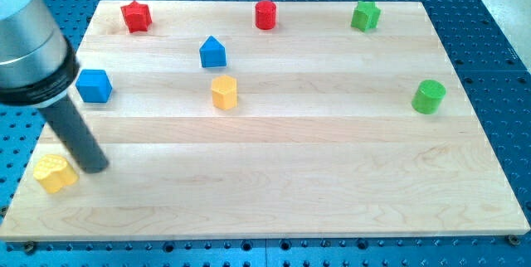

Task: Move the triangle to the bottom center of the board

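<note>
The blue triangle-topped block (213, 52) sits on the wooden board (315, 176) in the upper left-centre. My tip (95, 167) is at the board's lower left, far below and left of that block. It stands just right of a yellow heart-like block (55, 172), close to it or touching; I cannot tell which. The rod rises up and left to the grey arm body at the view's left edge.
A blue cube (94, 85) lies at the left. A yellow hexagon block (224, 92) lies just below the triangle block. A red star (135, 16), a red cylinder (265, 15) and a green star-like block (365, 16) line the top. A green cylinder (429, 97) is at the right.
</note>
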Available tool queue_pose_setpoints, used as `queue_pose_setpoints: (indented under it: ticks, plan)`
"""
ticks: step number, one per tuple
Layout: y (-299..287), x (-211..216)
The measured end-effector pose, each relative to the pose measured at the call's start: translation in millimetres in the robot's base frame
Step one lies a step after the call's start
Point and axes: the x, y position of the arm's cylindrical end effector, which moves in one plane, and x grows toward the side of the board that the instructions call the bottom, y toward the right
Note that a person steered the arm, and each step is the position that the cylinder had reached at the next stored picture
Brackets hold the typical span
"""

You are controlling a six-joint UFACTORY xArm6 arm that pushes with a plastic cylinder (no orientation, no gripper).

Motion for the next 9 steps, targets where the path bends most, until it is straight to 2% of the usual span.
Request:
queue_pose_setpoints:
  ticks: [1, 2, 3, 4, 5, 6, 7, 8, 9]
  plan:
    - [43.7, -81.1]
    - [103.5, -142.0]
    - [130.7, -185.3]
    - [109.7, -188.8]
    - [65.3, -187.8]
    - [77.0, -235.0]
    - [140.4, -237.1]
    - [202.5, -180.6]
    - [233.0, -126.0]
